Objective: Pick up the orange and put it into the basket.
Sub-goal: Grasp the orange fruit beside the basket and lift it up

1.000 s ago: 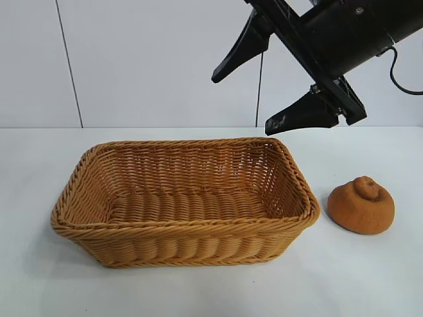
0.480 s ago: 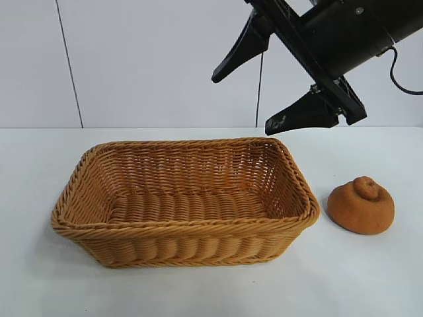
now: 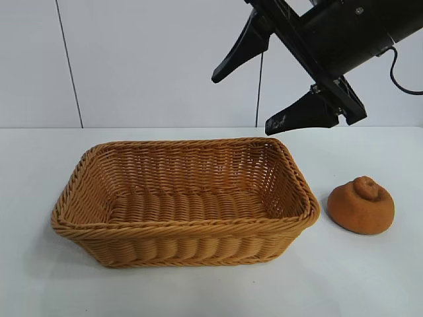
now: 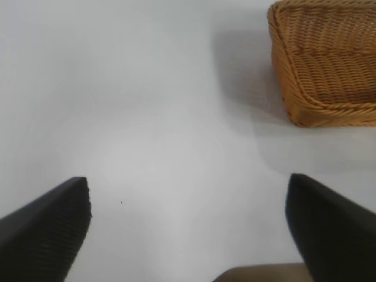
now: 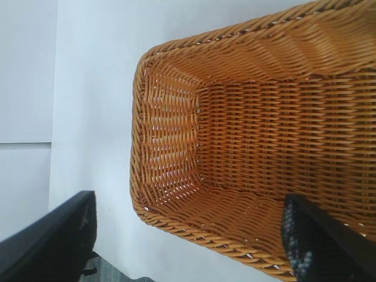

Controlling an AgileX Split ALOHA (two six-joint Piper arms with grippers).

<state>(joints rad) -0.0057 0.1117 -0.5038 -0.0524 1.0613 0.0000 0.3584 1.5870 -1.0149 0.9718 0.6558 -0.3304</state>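
Note:
The orange point(image 3: 361, 206), a brownish-orange domed lump with a knob on top, sits on the white table just right of the basket point(image 3: 185, 228). The basket is a large woven wicker one and is empty. My right gripper point(image 3: 241, 105) hangs open and empty high above the basket's right end, left of the orange and well above it. The right wrist view looks past its open fingers point(image 5: 188, 217) down into the basket point(image 5: 136, 147). My left gripper point(image 4: 188, 194) is open and empty over bare table, with a basket corner point(image 4: 282, 70) farther off. The orange is not in either wrist view.
The white table point(image 3: 370, 277) stretches around the basket, with a white wall behind. The left arm is outside the exterior view. A brown patch point(image 4: 258, 274) shows at the edge of the left wrist view; I cannot tell what it is.

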